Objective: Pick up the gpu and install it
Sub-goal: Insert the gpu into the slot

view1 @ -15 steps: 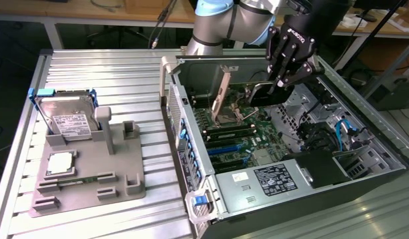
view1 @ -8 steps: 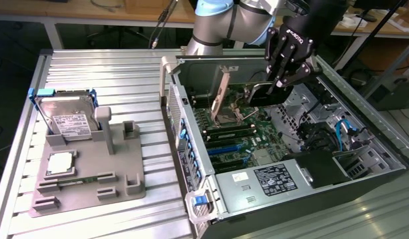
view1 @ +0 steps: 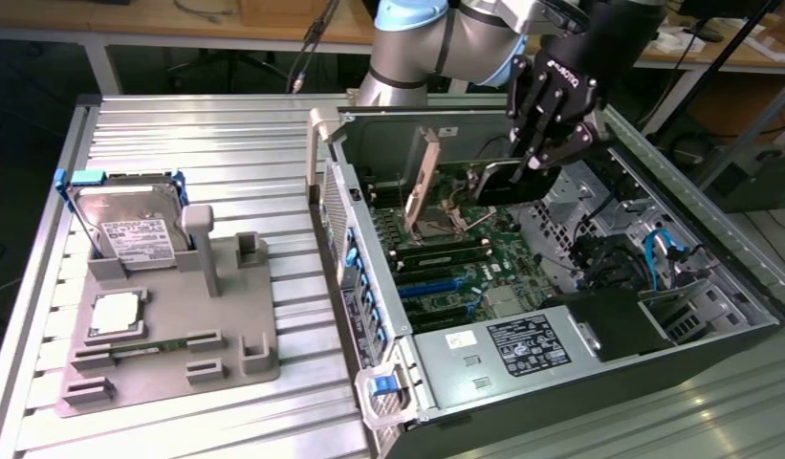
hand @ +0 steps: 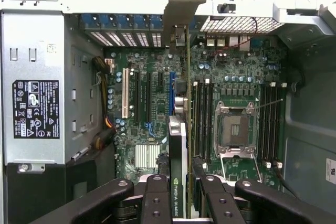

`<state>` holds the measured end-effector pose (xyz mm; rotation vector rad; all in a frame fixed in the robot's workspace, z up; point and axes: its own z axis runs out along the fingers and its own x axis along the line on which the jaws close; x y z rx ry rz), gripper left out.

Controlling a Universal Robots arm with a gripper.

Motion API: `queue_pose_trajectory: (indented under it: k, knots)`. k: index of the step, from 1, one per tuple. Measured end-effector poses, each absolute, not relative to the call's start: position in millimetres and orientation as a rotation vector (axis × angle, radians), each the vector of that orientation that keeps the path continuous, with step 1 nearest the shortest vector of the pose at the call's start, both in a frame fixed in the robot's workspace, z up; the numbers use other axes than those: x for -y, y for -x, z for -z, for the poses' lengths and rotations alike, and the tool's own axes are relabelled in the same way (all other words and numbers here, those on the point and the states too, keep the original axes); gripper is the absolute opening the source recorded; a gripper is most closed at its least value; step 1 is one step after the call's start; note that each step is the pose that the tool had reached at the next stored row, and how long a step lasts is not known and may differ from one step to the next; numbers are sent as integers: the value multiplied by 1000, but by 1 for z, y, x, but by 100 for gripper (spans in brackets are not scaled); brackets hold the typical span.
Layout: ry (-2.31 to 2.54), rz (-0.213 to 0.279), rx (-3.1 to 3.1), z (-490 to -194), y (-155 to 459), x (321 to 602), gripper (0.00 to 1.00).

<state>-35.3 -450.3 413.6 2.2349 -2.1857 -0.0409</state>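
The gripper (view1: 535,158) is clenched on the gpu (view1: 507,186), holding it on edge inside the open computer case (view1: 698,344), over the motherboard (view1: 468,258). The case lies on the desk (view1: 175,124), along its edge on the exterior view's right.

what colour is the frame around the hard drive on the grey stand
Blue. The frame around the hard drive shows best in the exterior view.
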Motion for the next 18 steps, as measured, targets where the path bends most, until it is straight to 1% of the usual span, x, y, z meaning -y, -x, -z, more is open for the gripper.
queue_pose_trajectory:
  k: [18]
  knots:
    - [-2235,41,2186,-407,35,448,27]
